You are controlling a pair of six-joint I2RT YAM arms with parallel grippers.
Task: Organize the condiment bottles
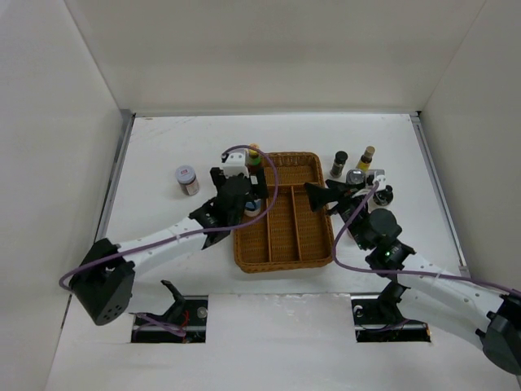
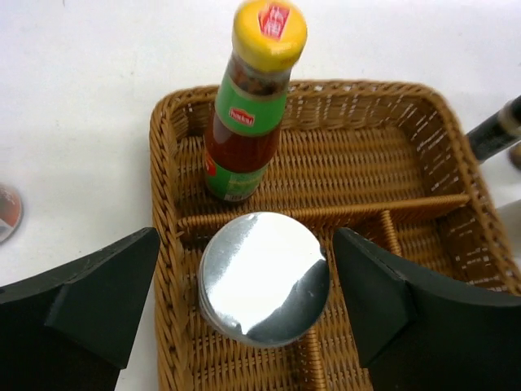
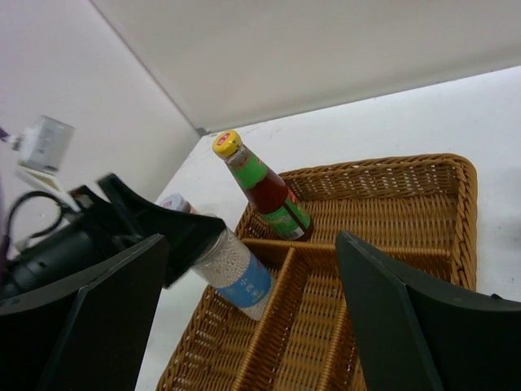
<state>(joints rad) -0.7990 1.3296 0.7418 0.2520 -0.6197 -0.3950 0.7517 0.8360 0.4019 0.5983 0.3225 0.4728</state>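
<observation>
A wicker basket (image 1: 285, 240) with dividers sits mid-table. A chili sauce bottle (image 2: 248, 122) with a yellow cap stands in its far-left corner. A jar of white granules with a blue label (image 3: 240, 273) and a silver lid (image 2: 264, 277) stands in the left compartment. My left gripper (image 2: 246, 244) is open, its fingers on either side of the lid: the right finger is almost touching, the left is clear of it. My right gripper (image 3: 252, 240) is open and empty, hovering by the basket's right side (image 1: 316, 194).
A small jar with a red-and-white lid (image 1: 187, 179) stands on the table left of the basket. Several small dark bottles (image 1: 339, 163) stand to the right of the basket, close to my right arm. White walls enclose the table.
</observation>
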